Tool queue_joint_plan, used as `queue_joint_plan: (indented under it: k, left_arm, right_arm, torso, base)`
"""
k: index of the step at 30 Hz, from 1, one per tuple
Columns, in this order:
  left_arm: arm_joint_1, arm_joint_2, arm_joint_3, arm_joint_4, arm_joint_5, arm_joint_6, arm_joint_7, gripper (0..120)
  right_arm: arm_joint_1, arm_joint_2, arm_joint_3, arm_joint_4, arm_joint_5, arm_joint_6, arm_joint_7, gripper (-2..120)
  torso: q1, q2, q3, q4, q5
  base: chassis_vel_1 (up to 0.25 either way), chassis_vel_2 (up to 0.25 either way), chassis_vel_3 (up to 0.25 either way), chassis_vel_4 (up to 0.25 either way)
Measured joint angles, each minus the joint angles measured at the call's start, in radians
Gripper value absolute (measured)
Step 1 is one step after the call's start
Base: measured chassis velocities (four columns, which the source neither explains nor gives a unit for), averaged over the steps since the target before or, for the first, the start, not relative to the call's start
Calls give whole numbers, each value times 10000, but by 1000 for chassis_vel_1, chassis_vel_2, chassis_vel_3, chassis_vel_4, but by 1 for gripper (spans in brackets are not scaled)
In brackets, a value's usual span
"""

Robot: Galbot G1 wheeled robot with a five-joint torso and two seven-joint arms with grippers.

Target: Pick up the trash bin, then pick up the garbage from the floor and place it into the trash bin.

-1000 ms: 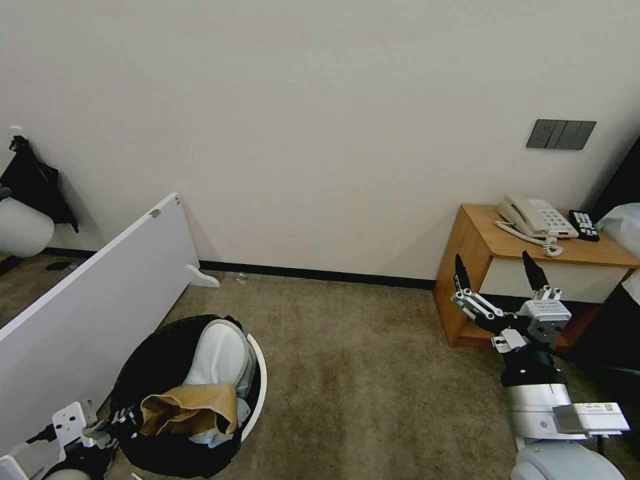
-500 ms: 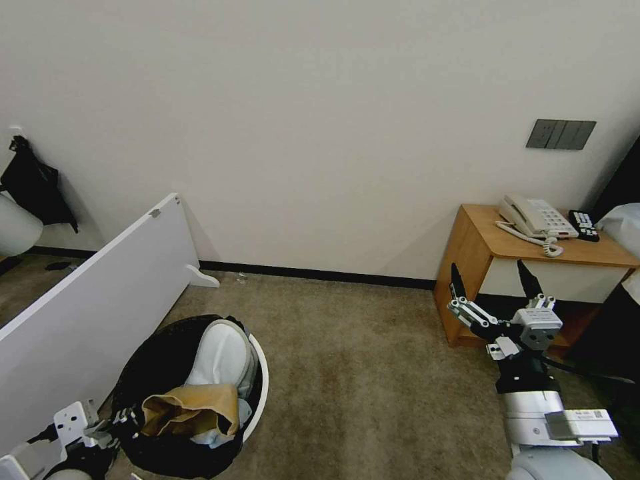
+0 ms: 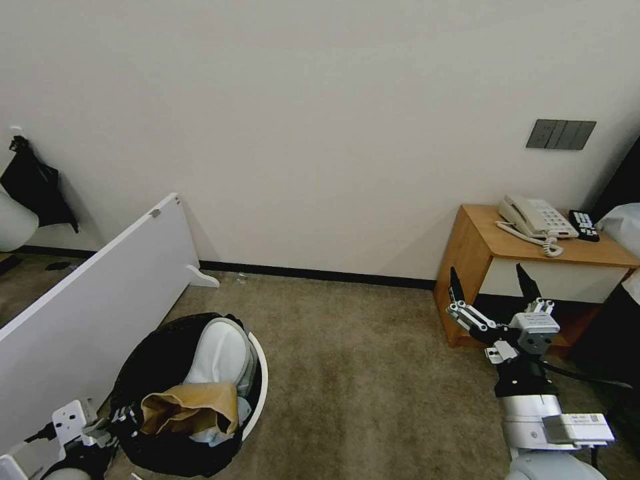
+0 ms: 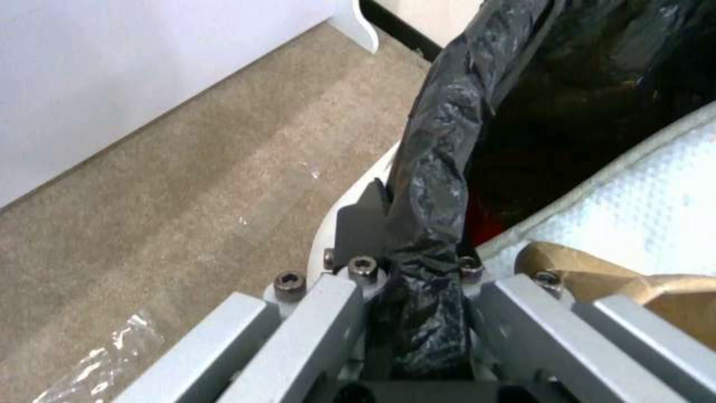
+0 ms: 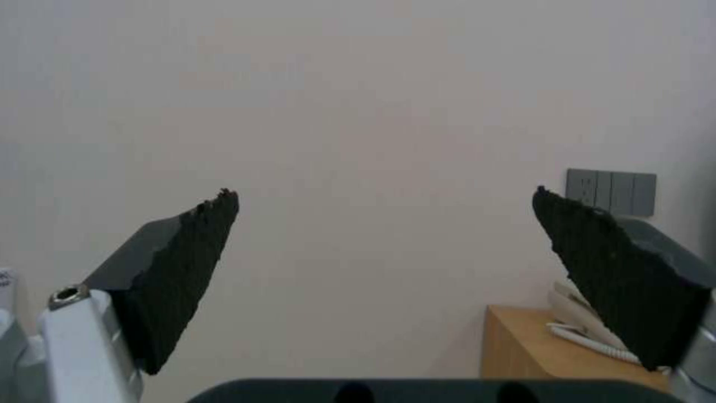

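Note:
The trash bin (image 3: 260, 383), white with a black bag lining, is at the lower left over the floor (image 3: 373, 380). It holds garbage: a white slipper (image 3: 220, 353) and a brown paper bag (image 3: 193, 403). My left gripper (image 3: 120, 421) is shut on the bin's near rim. The left wrist view shows that gripper (image 4: 418, 246) clamping the rim and bag (image 4: 440, 145), with the slipper (image 4: 656, 184), the paper bag (image 4: 597, 268) and something red (image 4: 477, 215) inside. My right gripper (image 3: 487, 273) hangs open and holds nothing in front of the nightstand; its fingers (image 5: 187, 268) spread wide toward the wall.
A white board (image 3: 100, 300) leans along the left beside the bin. A wooden nightstand (image 3: 480, 253) with a telephone (image 3: 537, 220) and a remote (image 3: 583, 225) stands at the right wall. A scrap of clear plastic (image 4: 97, 358) lies on the carpet by the bin.
My right arm has sunk a little, the gripper still open. The bin and the left gripper have stayed put.

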Motion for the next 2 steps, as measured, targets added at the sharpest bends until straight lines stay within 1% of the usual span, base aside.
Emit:
queue_joint_plan:
  k: [2]
  left_arm:
    - [13, -14, 1, -29, 3, 0, 0, 2]
  right_arm:
    - [-2, 2, -30, 0, -19, 24, 0, 100]
  torso:
    - [0, 0, 0, 1, 0]
  base:
    - [0, 0, 0, 0]
